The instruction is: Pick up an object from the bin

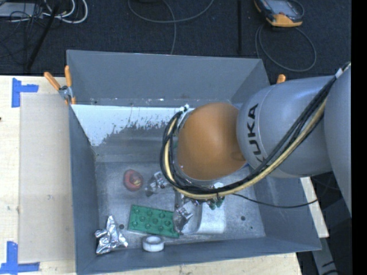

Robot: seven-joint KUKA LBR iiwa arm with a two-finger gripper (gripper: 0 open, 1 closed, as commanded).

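"While the gripper (183, 213) hangs low at the right end of the green studded plate (150, 220), I can't tell from here how wide it stands. The orange wrist cover (209, 142) hides too much."

"Where's the plate lying?"

"Flat on the floor of the bin (83, 182), toward the near wall. A pale block (211, 222) sits just beside its right end, and a white ring (153, 243) lies near its front edge."

"How would it handle?"

"My guess is light, stiff plastic, not fragile. It's thin and flat, though, so there's little to catch from above. I'd take it across the right-hand edge, where the studs should give some bite. The smooth faces may slip, and it could tip as it lifts."
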